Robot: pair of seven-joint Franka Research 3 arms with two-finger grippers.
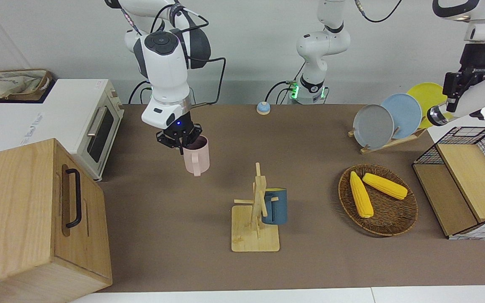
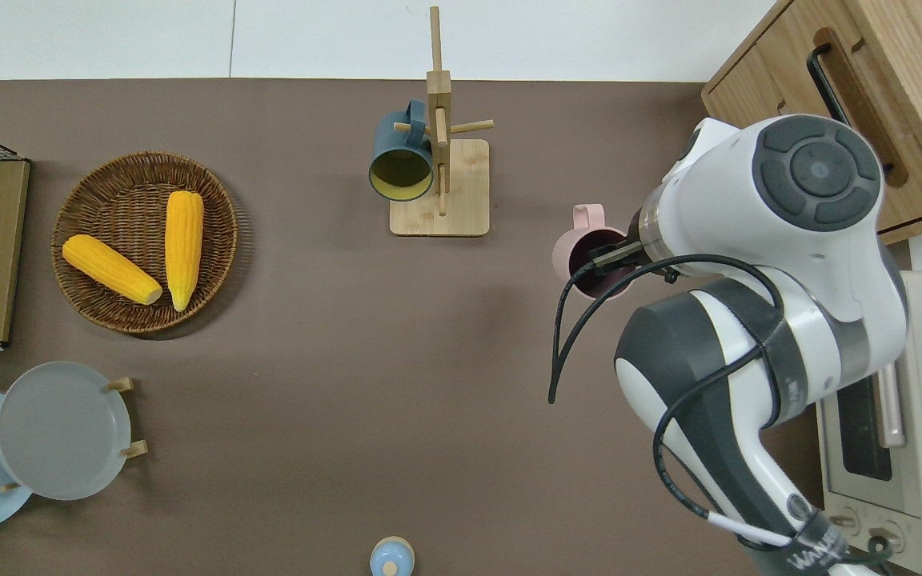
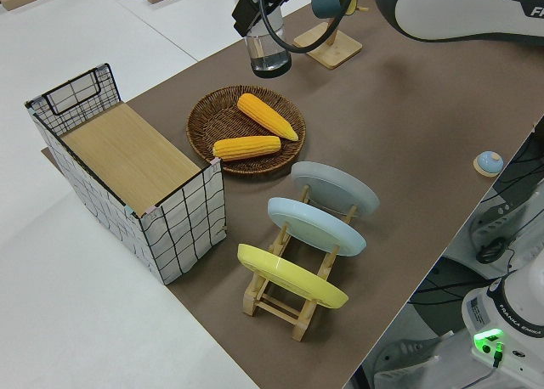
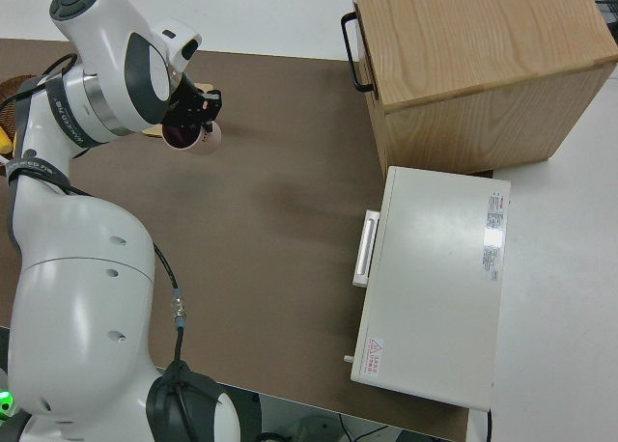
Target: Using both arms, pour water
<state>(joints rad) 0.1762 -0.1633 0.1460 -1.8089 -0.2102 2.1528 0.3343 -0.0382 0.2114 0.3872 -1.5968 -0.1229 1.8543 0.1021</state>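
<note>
**Both arms up, each carrying a vessel**

Fingers (image 1: 182, 145) of the right gripper (image 1: 180, 142) are clamped on the rim of a pink mug (image 1: 196, 158), which hangs upright in the air over the brown worktop (image 2: 349, 360), between the mug stand (image 2: 438, 184) and the wooden cabinet (image 2: 853, 104). A blue mug (image 2: 399, 164) hangs on the stand. The left gripper (image 1: 457, 90) is raised at the left arm's end of the worktop, its fingers closed on a tilted white bottle (image 1: 463, 104) over the wire basket (image 1: 467, 139). Two corn cobs (image 2: 137, 252) lie in a wicker tray (image 2: 145, 320), near a rack of plates (image 1: 398, 115).
</note>
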